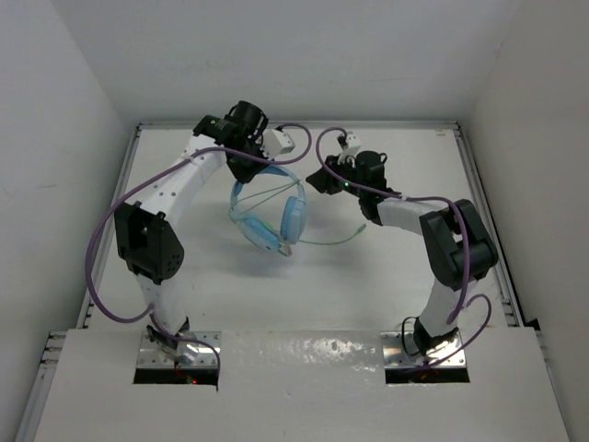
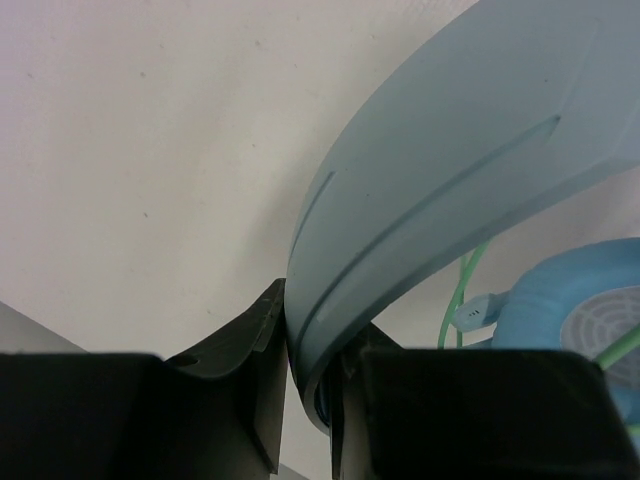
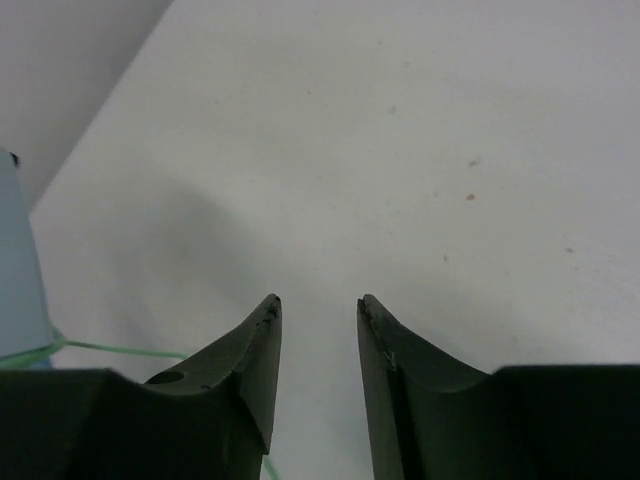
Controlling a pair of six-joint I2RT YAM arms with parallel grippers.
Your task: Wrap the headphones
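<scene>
**A:** Where do we stand?

**B:** We have the headphones (image 1: 269,214) near the middle of the bench (image 1: 396,276), a little toward 12 o'clock. Our left claw (image 2: 310,335) is clamped on the headband (image 2: 450,180), at the 12 o'clock side of the set. Our right claw (image 3: 318,305) stands parted with nothing between its fingers, at about 2 o'clock from the ear cups (image 1: 293,219).

**A:** What worries us from here?

**B:** The cable (image 1: 333,241). It trails loose toward 3 o'clock and looks thin and springy. In the right wrist view it passes outside the claw, down at 8 o'clock, so if we close here we probably pinch air. If we tug it hard, the strands lying across the band may slip off, or the smooth band may twist in the left grip.

**A:** Any brand or lettering we can read?

**B:** None. We see no legible writing in any view.
</scene>
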